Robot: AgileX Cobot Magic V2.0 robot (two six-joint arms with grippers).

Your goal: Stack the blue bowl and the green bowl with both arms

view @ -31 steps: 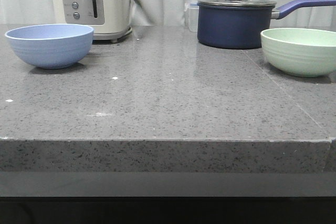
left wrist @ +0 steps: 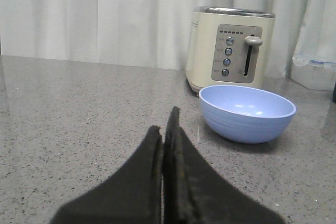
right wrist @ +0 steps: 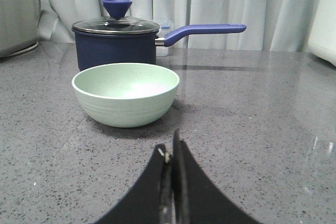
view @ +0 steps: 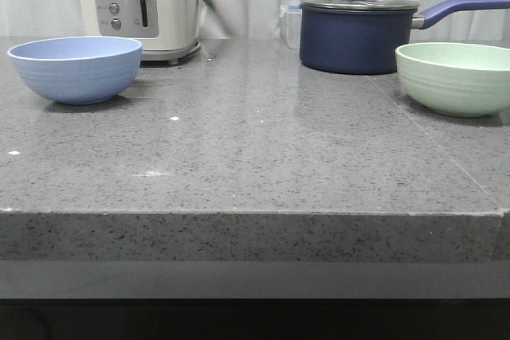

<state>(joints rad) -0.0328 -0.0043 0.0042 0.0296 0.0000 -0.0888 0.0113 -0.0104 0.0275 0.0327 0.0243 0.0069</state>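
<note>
The blue bowl (view: 76, 68) stands upright and empty at the far left of the grey counter; it also shows in the left wrist view (left wrist: 247, 113). The green bowl (view: 454, 77) stands upright and empty at the far right; it also shows in the right wrist view (right wrist: 125, 93). My left gripper (left wrist: 164, 124) is shut and empty, short of the blue bowl and off to its side. My right gripper (right wrist: 170, 148) is shut and empty, short of the green bowl. Neither arm shows in the front view.
A cream toaster (view: 142, 4) stands behind the blue bowl. A dark navy saucepan with a glass lid (view: 358, 31) stands behind the green bowl, its handle sticking out to the right. The counter's front edge (view: 247, 214) runs across the front view. Curtains hang behind.
</note>
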